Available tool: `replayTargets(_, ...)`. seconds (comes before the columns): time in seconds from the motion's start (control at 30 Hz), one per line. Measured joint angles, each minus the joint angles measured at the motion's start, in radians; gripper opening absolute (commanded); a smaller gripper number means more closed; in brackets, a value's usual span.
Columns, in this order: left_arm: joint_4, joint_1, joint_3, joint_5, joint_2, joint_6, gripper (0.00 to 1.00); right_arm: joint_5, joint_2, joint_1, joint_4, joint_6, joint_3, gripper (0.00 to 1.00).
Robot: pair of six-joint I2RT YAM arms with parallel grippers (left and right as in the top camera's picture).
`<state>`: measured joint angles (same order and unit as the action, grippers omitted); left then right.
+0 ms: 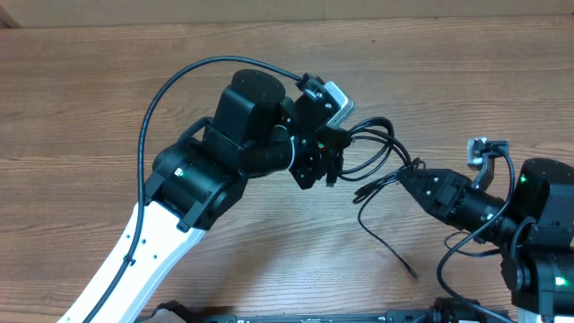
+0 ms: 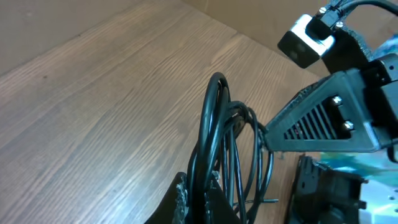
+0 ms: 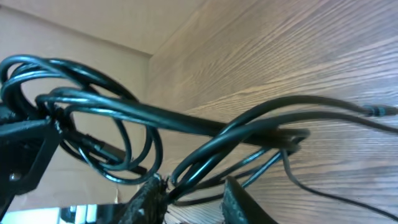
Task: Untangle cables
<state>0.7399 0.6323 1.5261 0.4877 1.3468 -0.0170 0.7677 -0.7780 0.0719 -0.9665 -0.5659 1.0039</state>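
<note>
The cables (image 1: 381,148) form a black tangle of loops well above the wooden table, between my two grippers. My left gripper (image 1: 334,166) comes in from the left and is shut on a bundle of loops; in its wrist view the strands (image 2: 214,124) are pinched between its fingertips (image 2: 199,202). My right gripper (image 1: 402,177) reaches in from the right. In its wrist view its jaws (image 3: 193,199) stand apart around two or three strands (image 3: 205,127) that lie against the left finger. One loose cable (image 1: 395,251) trails toward the front, and a plug end (image 3: 379,111) hangs in the air.
The wooden table (image 1: 90,90) extends left and behind the tangle. The left arm's thick black wire (image 1: 161,99) arcs over its white and black body. The right arm's base (image 1: 538,242) stands at the right edge.
</note>
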Motion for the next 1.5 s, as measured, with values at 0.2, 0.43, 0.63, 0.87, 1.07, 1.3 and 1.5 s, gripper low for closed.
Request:
replayTargets(0.2, 0.0, 0.0, 0.0, 0.01, 0.0, 0.041, 0.04, -0.022, 0.0, 0.0, 0.011, -0.044, 0.0, 0.04)
replayTargets(0.43, 0.0, 0.0, 0.0, 0.021, 0.0, 0.052, 0.04, -0.04, 0.0, 0.0, 0.011, -0.056, 0.0, 0.04)
replayTargets(0.63, 0.0, 0.0, 0.0, 0.025, 0.0, 0.068, 0.04, -0.039, 0.0, 0.0, 0.014, -0.059, 0.0, 0.04)
replayTargets(0.87, 0.038, 0.0, 0.001, -0.1, 0.0, 0.2, 0.04, 0.126, 0.0, 0.0, 0.212, -0.01, 0.0, 0.04)
replayTargets(1.07, 0.072, 0.0, 0.001, -0.16, 0.0, 0.262, 0.04, 0.298, -0.001, 0.0, 0.399, 0.023, 0.0, 0.04)
replayTargets(1.3, 0.1, 0.0, 0.001, -0.143, 0.0, 0.278, 0.04, 0.381, -0.001, 0.0, 0.52, 0.034, 0.0, 0.04)
replayTargets(1.5, 0.121, 0.001, 0.002, -0.014, 0.014, 0.259, 0.04, 0.401, -0.001, 0.0, 0.639, 0.039, 0.0, 0.04)
